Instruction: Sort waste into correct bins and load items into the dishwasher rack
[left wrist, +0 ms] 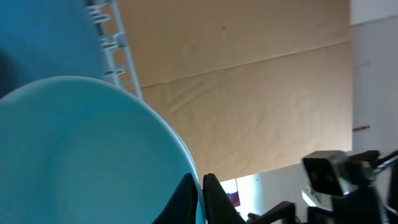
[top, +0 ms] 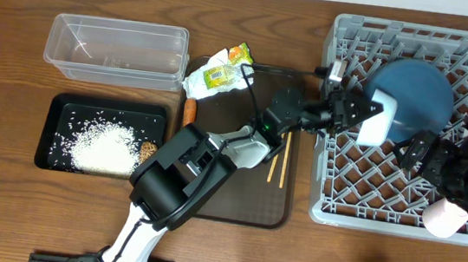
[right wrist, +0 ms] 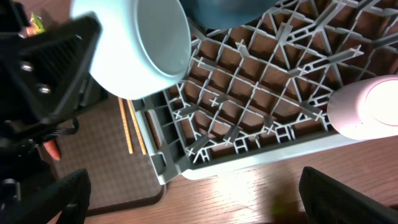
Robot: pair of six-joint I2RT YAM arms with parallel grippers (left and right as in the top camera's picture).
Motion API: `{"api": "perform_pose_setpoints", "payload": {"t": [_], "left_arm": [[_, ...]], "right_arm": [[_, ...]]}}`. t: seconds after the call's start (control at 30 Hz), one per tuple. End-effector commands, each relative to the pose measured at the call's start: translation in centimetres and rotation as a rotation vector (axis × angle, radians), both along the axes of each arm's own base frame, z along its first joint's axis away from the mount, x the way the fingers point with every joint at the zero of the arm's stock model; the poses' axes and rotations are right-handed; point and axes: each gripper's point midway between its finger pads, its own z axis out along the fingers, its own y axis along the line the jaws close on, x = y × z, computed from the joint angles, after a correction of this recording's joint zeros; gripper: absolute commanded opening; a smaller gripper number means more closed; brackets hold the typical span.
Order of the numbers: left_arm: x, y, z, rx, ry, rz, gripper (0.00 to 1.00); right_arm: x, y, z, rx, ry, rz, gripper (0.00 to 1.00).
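Your left claw (top: 361, 109) is clenched on the rim of the small white bowl (top: 378, 120). It holds the bowl tilted above the dishwasher rack (top: 356, 216), close against the dark blue bowl (top: 416, 93) that stands in the rack's far half. Your right claw (right wrist: 194, 193) hangs spread wide over the rack's near edge, grasping nothing. A pink cup (top: 443, 218) sits in the rack's near right corner. The chopsticks (top: 278, 163) lie on the brown tray (top: 243, 206), just left of the rack.

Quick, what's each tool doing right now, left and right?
Left tool: closed on the rim of the small white bowl.
Right tool: open, holding nothing.
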Motion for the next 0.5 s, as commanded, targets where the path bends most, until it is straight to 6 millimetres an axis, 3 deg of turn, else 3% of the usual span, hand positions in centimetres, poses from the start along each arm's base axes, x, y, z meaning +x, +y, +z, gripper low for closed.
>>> {"api": "perform_pose_setpoints", "payload": {"t": [0.0,0.33,0.4,0.47], "left_arm": [[0.1,0.2,-2.7,0.038,0.039,0.014,0.06],[-0.9,-0.6,-4.3,0.053,0.041,-0.010,0.07],[-0.7,-0.5,-4.3,0.052,0.042,-0.005,0.17],[-0.3,-0.2,-4.3,0.053,0.042,0.000,0.49]], "right_arm": [[-0.1,-0.3,0.5,-0.016,-0.015,0.005,0.99],[-0.3,-0.2,0.4,-0.013,-0.004,0.005,0.99],[-0.4,-0.2,0.4,-0.012,0.001,0.005,0.99],[-0.5,-0.2,0.4,-0.012,0.003,0.005,0.99]]}}
